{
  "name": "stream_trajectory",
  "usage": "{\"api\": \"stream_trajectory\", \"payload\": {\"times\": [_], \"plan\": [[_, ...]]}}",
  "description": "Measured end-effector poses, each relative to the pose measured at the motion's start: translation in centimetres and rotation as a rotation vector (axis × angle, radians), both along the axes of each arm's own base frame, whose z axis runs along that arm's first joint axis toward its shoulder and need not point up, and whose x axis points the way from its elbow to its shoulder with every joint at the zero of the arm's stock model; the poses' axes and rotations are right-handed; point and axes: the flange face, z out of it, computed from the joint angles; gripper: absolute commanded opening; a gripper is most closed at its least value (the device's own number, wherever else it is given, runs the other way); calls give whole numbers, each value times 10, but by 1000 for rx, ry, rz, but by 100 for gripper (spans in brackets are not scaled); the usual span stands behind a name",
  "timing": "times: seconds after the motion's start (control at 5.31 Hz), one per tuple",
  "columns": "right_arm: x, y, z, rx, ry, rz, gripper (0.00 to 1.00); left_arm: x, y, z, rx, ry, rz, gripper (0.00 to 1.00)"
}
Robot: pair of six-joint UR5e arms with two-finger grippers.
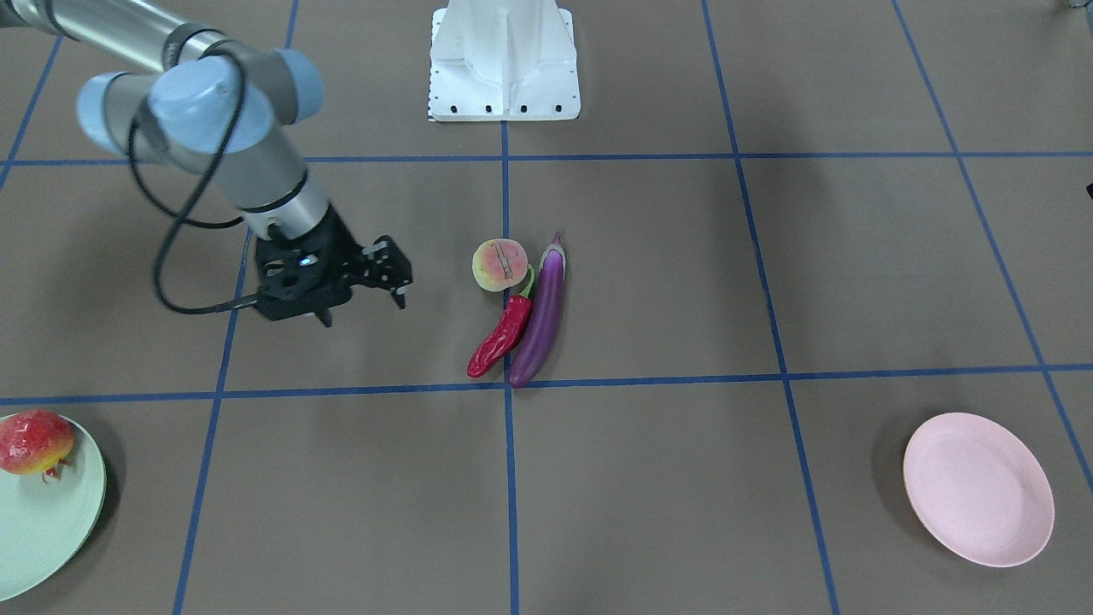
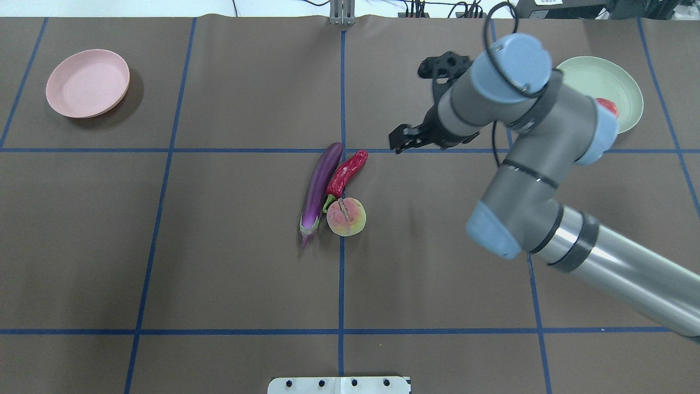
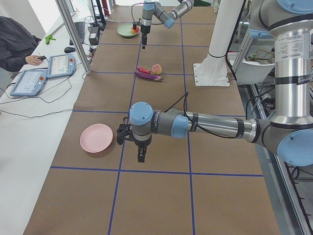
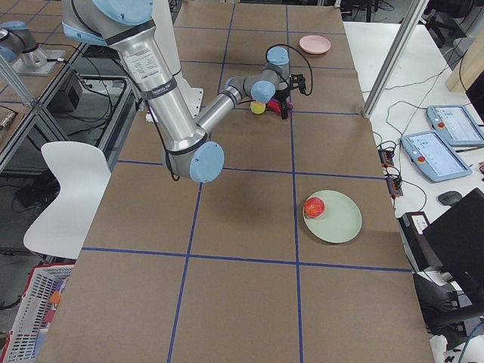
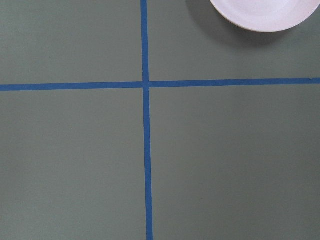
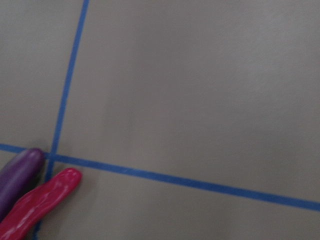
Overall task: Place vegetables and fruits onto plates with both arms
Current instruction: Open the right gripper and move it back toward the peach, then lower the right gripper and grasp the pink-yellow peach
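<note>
The purple eggplant (image 1: 542, 316), the red chili pepper (image 1: 502, 337) and the peach (image 1: 500, 265) lie touching at the table's middle. The pomegranate (image 1: 34, 442) sits on the mint green plate (image 1: 51, 521). The pink plate (image 1: 978, 489) holds nothing. My right gripper (image 1: 363, 310) is open and empty, hovering beside the chili on the mint plate's side. The right wrist view shows the chili's tip (image 6: 40, 205) and the eggplant's tip (image 6: 17, 172). My left gripper (image 3: 141, 152) shows only in the exterior left view, near the pink plate (image 3: 96, 138); I cannot tell whether it is open.
The white base pedestal (image 1: 504, 64) stands at the robot's edge of the table. Blue tape lines mark a grid on the brown table cover (image 1: 683, 478). An operator (image 3: 17, 41) with tablets sits beside the table.
</note>
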Motion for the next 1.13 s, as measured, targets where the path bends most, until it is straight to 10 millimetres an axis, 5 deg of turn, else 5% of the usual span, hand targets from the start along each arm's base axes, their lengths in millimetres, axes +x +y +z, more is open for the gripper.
{"api": "stream_trajectory", "payload": {"times": [0.19, 0.56, 1.13], "plan": [[-50, 35, -31, 7, 43, 13, 99, 0, 0, 0, 0, 0, 0, 100], [-110, 69, -43, 28, 120, 29, 99, 0, 0, 0, -1, 0, 0, 100], [-137, 96, -45, 46, 149, 4, 99, 1, 0, 0, -1, 0, 1, 100]]}}
